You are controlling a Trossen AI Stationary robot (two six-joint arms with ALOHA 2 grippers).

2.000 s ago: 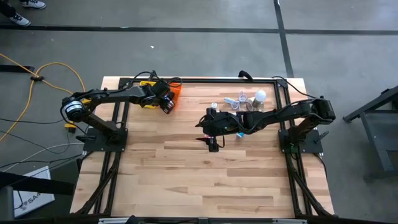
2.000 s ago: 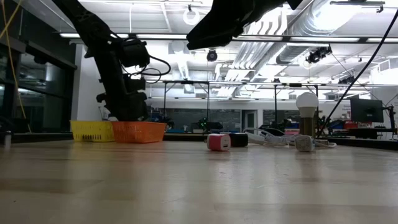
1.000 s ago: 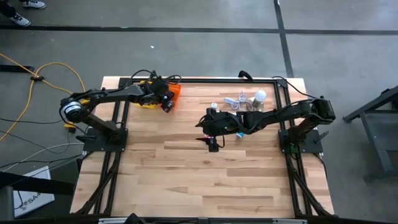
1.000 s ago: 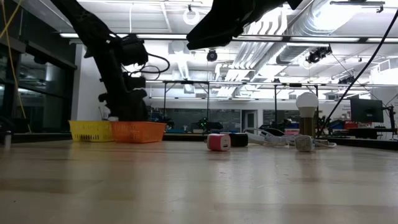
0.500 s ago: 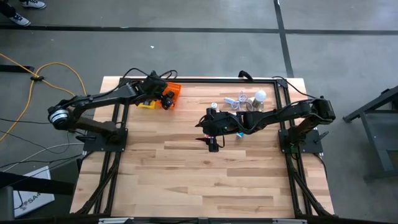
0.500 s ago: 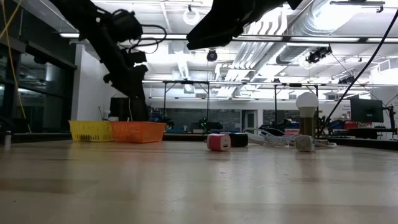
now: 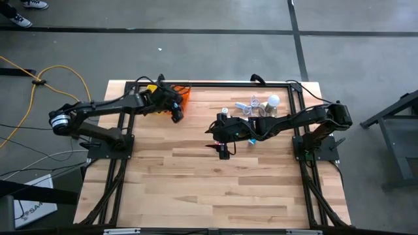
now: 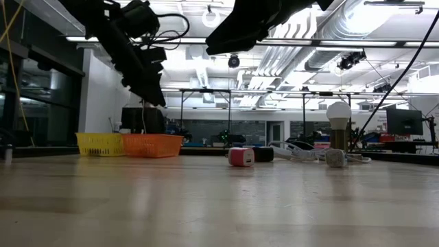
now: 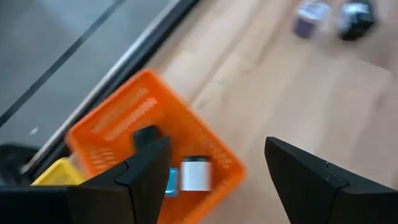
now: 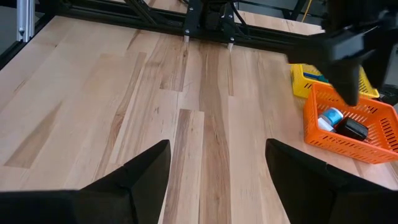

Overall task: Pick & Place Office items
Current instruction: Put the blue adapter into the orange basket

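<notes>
The left gripper hangs above the orange basket at the table's eleven o'clock corner, fingers apart and holding nothing. In the left wrist view the basket holds a black piece, a white piece and a light-blue one. A yellow basket sits just beside it. The right gripper waits near the table's centre, fingers also spread and empty. More office items, among them a pink-red piece, lie toward one o'clock beside a light bulb and a white cable. The step in hand is judged to be the left arm clearing the basket; it would do well to rise clear of the rim before swinging toward one o'clock, and to avoid the waiting right arm.
</notes>
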